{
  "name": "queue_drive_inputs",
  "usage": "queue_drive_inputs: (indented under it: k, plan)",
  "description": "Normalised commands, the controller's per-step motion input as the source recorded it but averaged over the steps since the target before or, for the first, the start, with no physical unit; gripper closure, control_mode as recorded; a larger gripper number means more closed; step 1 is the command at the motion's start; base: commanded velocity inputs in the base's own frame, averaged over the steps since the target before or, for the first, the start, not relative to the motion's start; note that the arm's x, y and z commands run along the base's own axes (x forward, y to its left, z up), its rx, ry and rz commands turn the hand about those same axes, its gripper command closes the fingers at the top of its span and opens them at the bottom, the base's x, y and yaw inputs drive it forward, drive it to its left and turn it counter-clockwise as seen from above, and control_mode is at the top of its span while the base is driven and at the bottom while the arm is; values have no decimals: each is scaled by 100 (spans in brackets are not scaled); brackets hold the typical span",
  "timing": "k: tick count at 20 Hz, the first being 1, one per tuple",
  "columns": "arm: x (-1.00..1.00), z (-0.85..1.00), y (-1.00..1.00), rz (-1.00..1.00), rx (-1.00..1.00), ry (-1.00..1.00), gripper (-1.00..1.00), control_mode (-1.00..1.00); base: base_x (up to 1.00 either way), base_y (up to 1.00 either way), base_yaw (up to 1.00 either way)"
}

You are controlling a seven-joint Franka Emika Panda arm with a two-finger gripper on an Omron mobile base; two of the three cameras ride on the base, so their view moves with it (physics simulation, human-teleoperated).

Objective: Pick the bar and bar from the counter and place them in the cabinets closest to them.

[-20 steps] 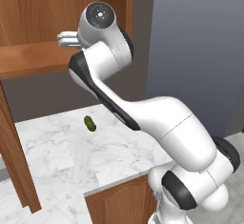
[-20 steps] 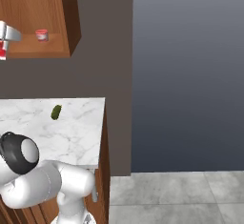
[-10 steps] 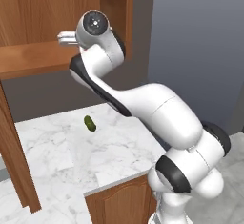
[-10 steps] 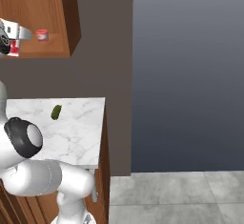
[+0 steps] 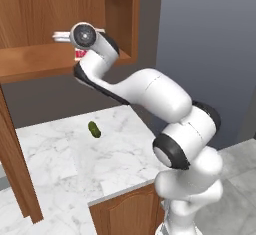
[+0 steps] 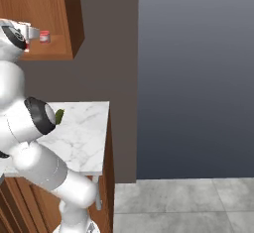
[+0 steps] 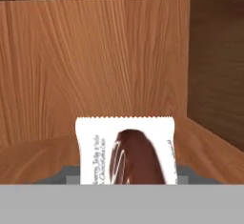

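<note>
In the simulated kitchen, the white marble counter [image 5: 125,154] lay nearest your cameras, with a green pickle-like oval [image 5: 94,129] resting near its back edge and well apart from the arm's work. Above it, your arm had swung leftward and lower over the past second, carrying the wrist from the cabinet's mouth to a point just over the wooden shelf of the brown wall cabinet [image 5: 30,59], while the counter and the oval kept their places in both base views, so the base itself had not driven. The gripper [image 5: 58,36] reached in over that shelf with its jaws part-closed and steady, clamped on the white bar with a red patch [image 7: 126,156], which stood upright between the finger tips in the hand view with the shelf board just beneath it and the cabinet's back panel beyond. A small red jar [image 6: 44,36] sat on the same shelf, just beside the hand, towards the cabinet's side wall. Judged from this, you had the bar inside the cabinet but not yet released: the placing step looked nearly done, and what remained was to set it down, part the jaws and back out without nudging the jar.
</note>
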Motion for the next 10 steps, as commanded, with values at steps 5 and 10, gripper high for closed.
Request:
queue_drive_inputs:
  k: [5, 10]
  plan:
    - [77, 0, 51, -11, 0, -13, -100, -100, 0, 0, 0]
    - [39, 0, 34, -9, 0, -5, -100, -100, 0, 0, 0]
